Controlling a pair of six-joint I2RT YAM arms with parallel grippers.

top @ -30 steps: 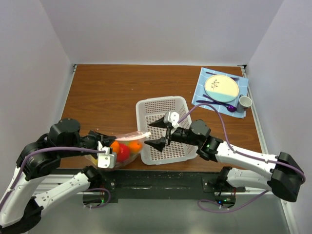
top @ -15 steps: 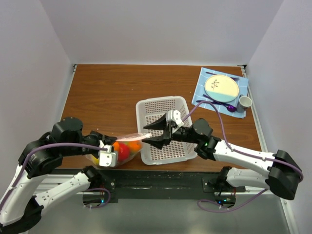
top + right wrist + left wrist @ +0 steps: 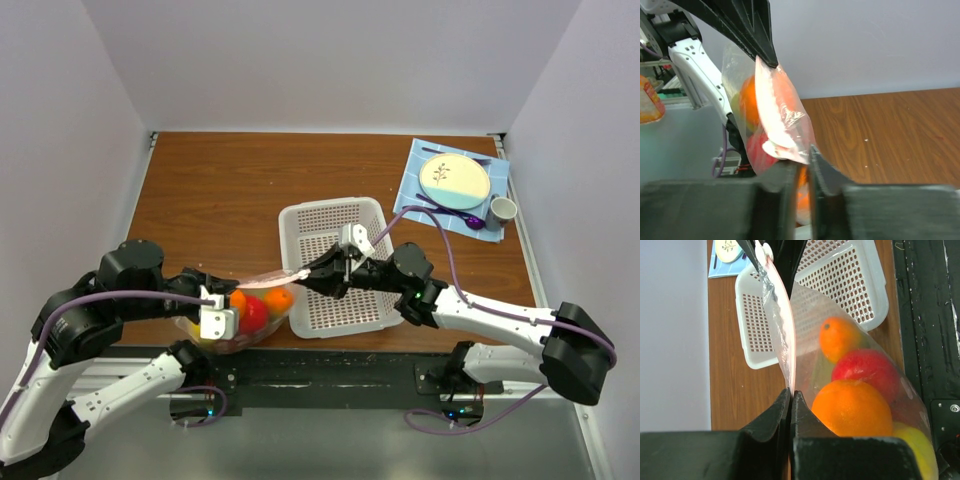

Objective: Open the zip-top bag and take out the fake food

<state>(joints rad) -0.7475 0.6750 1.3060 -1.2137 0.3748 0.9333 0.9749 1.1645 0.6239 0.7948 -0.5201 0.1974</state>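
The clear zip-top bag hangs stretched between both grippers at the table's near edge, just left of the basket. Its pink zip strip runs taut from one gripper to the other. My left gripper is shut on the strip's left end. My right gripper is shut on the bag's right corner. Inside the bag shows fake food: two oranges, a red apple and a yellow piece.
A white perforated basket stands right of the bag, under my right gripper. At the back right lie a blue mat with a cream-and-blue plate, a grey cup and a purple spoon.
My right gripper moved left to the bag's right corner and its jaws went from wide open to shut on it. The left gripper kept its hold and barely moved.
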